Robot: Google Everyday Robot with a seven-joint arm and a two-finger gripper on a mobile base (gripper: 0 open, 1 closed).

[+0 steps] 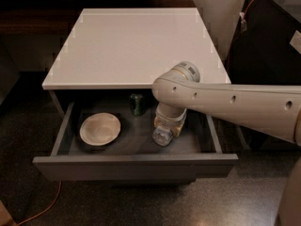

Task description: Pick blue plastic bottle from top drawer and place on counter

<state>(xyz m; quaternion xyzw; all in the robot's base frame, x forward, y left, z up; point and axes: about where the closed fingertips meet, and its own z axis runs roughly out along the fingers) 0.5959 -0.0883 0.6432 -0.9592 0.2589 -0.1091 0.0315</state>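
A plain white-grey counter (136, 46) sits above the open top drawer (136, 166), which is uniform dark grey inside and out. In the drawer lie a cream-white bowl (99, 129) and a short dark green can (137, 104). A beige robot arm (235, 102), dotted with small dark holes, reaches in from the right. Its pale yellow gripper (166, 128) sits low in the drawer and appears closed around the blue plastic bottle (161, 136), which is clear with a faint bluish-grey tint. The floor (254, 197) is speckled dark grey-brown, and an orange cable (40, 204) crosses it.
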